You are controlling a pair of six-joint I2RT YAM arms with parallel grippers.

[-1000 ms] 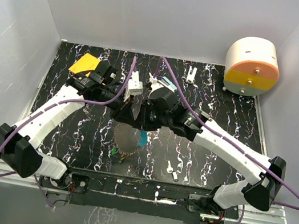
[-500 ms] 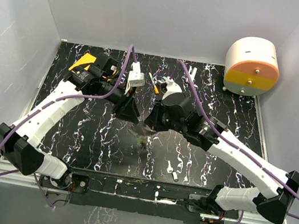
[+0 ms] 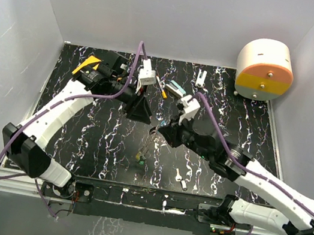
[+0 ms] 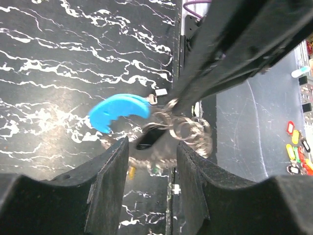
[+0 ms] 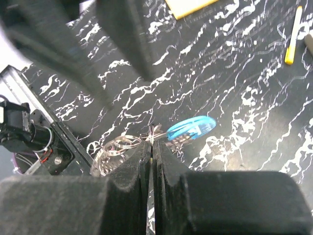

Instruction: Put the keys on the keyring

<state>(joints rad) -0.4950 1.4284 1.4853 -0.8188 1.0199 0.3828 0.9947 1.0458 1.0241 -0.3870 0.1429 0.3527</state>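
The tabletop point(image 3: 98, 137) is black with white marbling, shut in by plain white walls point(image 3: 163, 15) on three sides. A white drum point(image 3: 265, 68) with an orange-and-yellow face stands in the far right corner. Along the same far edge, leftward from the drum, lie a teal-and-white block point(image 3: 176, 88), an orange-and-white stick point(image 3: 162, 88) and, farthest from the drum, a yellow pad point(image 3: 84, 65). Two silver keys point(image 3: 178, 174) lie on the surface well nearer than the drum and to its left.

The right gripper point(image 5: 150, 147) is pinched tight on the keyring point(image 5: 116, 146), whose blue arc point(image 5: 190, 128) juts out just past the fingers. The left gripper point(image 4: 151, 144) stands with its fingers spread, gripping nothing, the keyring in view beyond them. A green-headed key point(image 3: 140, 159) shows below the bunch, farther from the drum than the silver keys; whether it is threaded on the ring is too blurred to tell.

A second ago both grippers were pressed together over the ring. Now they are apart: the left one has risen toward the far edge, and the right arm has swung its elbow out beneath the drum's side, carrying the ring.
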